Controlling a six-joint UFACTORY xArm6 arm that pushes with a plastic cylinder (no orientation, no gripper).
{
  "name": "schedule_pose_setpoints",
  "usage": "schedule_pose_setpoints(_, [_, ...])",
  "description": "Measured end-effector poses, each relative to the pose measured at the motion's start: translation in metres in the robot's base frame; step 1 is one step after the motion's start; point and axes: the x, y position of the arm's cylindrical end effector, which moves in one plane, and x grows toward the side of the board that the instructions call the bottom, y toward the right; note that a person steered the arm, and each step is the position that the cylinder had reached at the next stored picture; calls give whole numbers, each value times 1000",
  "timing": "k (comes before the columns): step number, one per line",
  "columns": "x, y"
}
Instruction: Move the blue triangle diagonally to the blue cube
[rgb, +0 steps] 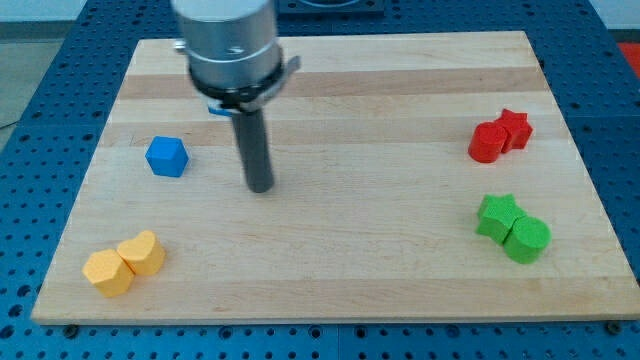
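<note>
The blue cube (167, 157) sits on the wooden board at the view's left. My tip (260, 186) rests on the board a short way to the right of the cube, not touching it. The blue triangle (215, 109) is almost wholly hidden behind the arm; only a small blue sliver shows beside the rod, up and to the right of the cube, above my tip.
Two yellow blocks (125, 264) lie together at the bottom left. A red cylinder and a red star (500, 136) sit together at the right. A green star and a green cylinder (513, 229) sit below them. The wooden board (380, 260) ends near every side of the view.
</note>
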Motion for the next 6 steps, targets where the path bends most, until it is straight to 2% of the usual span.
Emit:
schedule_pose_setpoints(2, [0, -147])
schedule_pose_setpoints(3, [-29, -152])
schedule_pose_setpoints(5, [-104, -40])
schedule_pose_setpoints(6, [-110, -63])
